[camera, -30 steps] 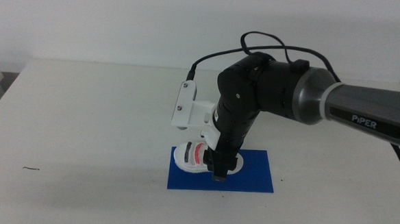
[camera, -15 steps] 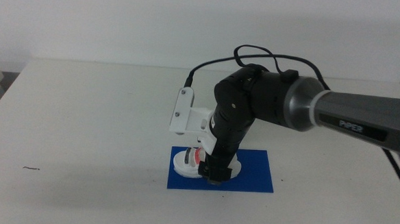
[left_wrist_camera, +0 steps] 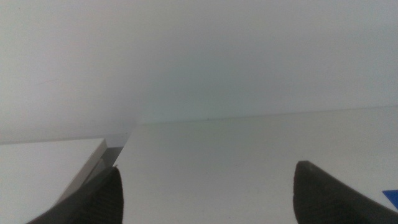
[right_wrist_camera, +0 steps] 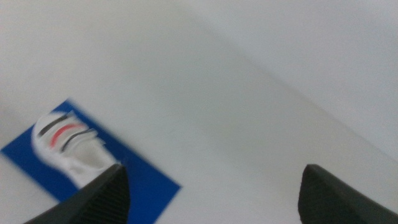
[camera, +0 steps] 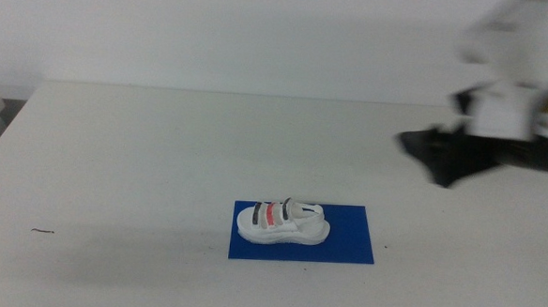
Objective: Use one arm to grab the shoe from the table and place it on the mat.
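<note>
Two jaws of the right gripper (camera: 443, 162) are standing wide apart and empty at three o'clock, well away from the shoe (camera: 283, 222). The shoe is sitting upright on the mat (camera: 349, 240) at six o'clock, so placing looks finished. Next, that arm is only needing to park, like the left gripper (left_wrist_camera: 205, 193) waiting open at seven o'clock.

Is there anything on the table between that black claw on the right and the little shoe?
Nothing: the middle view shows bare white table between the open right gripper and the shoe on the blue mat.

White shoe (camera: 282, 221) with black and red stripes, deep-blue mat (camera: 345, 240)
</note>
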Robot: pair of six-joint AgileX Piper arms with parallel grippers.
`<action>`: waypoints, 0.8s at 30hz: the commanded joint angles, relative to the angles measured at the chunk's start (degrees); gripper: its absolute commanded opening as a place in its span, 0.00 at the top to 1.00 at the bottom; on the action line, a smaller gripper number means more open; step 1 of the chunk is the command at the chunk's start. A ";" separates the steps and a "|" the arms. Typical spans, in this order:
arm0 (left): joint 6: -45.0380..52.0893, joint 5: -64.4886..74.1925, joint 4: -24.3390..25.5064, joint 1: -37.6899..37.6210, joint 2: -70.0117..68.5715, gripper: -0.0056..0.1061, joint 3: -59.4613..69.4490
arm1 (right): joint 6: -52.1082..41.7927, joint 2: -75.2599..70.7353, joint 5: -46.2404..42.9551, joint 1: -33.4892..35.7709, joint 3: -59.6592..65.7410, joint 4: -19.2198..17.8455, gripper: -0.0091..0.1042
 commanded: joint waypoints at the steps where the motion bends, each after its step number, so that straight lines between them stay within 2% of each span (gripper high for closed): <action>1: -0.17 -0.70 -0.23 -0.04 0.28 0.11 0.05 | 3.69 -8.42 -6.92 -4.07 8.03 -0.53 0.10; 5: -0.17 -0.70 -0.23 -0.04 0.28 0.11 0.05 | 3.80 -23.66 -15.31 -10.55 21.17 1.16 0.10; 6: -0.17 -0.70 -0.23 -0.04 0.28 0.11 0.05 | 2.82 -36.51 -16.00 -17.03 31.00 1.29 0.10; 8: -0.17 -0.70 -0.23 -0.04 0.28 0.11 0.05 | 0.94 -41.94 -16.07 -18.97 35.14 2.60 0.10; 11: -0.17 -0.70 -0.23 -0.04 0.28 0.11 0.05 | -2.61 -48.16 -17.10 -19.45 39.89 3.39 0.10; 16: -0.17 -0.70 -0.23 -0.04 0.28 0.11 0.05 | -1.88 -54.32 -19.03 -19.35 46.89 5.59 0.10; 22: -0.17 -0.70 -0.23 -0.04 0.28 0.11 0.05 | -1.88 -59.37 -18.89 -19.35 54.52 5.17 0.10; 24: -0.17 -0.70 -0.23 -0.04 0.28 0.11 0.05 | -1.88 -61.02 -14.02 -19.35 54.52 4.60 0.10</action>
